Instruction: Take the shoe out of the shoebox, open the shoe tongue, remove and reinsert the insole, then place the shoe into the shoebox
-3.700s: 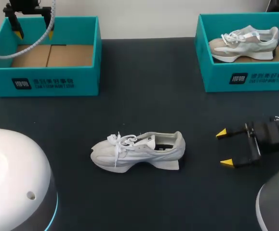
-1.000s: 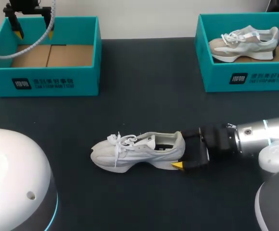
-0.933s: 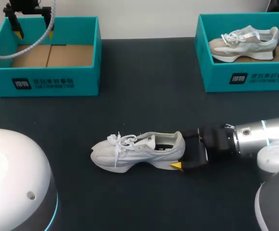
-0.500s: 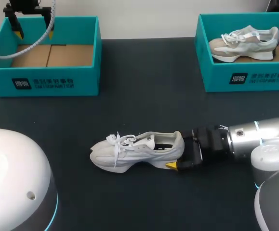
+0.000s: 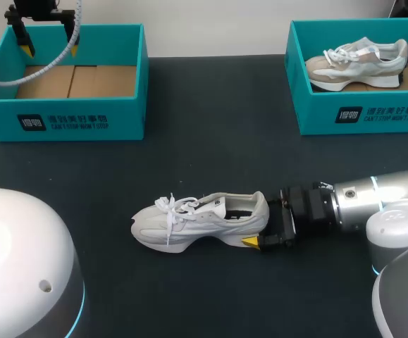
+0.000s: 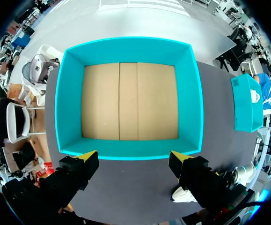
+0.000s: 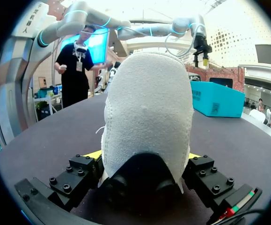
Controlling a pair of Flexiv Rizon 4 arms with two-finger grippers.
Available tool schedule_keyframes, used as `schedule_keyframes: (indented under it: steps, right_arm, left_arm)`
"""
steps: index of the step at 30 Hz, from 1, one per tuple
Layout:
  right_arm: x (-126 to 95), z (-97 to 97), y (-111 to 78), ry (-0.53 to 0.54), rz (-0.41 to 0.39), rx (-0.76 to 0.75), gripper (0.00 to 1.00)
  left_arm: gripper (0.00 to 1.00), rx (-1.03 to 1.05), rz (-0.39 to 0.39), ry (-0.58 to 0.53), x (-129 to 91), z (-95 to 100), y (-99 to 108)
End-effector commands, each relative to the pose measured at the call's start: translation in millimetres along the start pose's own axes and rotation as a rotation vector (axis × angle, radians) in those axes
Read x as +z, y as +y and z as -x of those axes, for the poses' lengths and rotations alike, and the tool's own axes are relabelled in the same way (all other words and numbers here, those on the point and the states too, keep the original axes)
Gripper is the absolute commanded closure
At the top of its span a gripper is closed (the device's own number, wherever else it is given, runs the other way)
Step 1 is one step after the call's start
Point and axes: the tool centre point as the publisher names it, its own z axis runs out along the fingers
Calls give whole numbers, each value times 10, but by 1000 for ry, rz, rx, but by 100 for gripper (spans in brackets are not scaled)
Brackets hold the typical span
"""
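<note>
White lace-up sneaker point(image 5: 200, 222) upright on dark table point(image 5: 225, 127); right gripper point(image 5: 258, 221) straddling heel, clamped or not cannot tell; left gripper point(image 6: 133, 159) spread wide above teal cardboard shoebox point(image 6: 69, 103).

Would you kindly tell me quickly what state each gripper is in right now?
Left gripper: open, holding nothing, above the empty shoebox.
Right gripper: closed on the heel of the white shoe.

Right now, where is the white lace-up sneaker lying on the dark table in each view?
Head view: white lace-up sneaker mid-table, heel at right gripper.
Left wrist view: likely the small white patch beside the open left gripper.
Right wrist view: heel-on, directly ahead of the gripper.
Shared landmark: empty teal cardboard shoebox.
</note>
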Motion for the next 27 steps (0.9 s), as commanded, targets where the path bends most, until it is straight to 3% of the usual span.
schedule_keyframes:
  steps: [1, 5, 10, 27]
  right_arm:
    - [69, 22, -32, -1, -4, 0, 100]
    - [69, 22, -32, -1, -4, 0, 100]
    - [69, 22, -32, -1, -4, 0, 100]
    - [69, 22, -32, -1, -4, 0, 100]
  left_arm:
    - [0, 0, 0, 0, 0, 1, 0]
    - [0, -32, -25, -34, -78, -59, 75]
    - [0, -84, -44, 9, -166, -193, 305]
    - [0, -157, -59, 21, -188, -819, 1567]
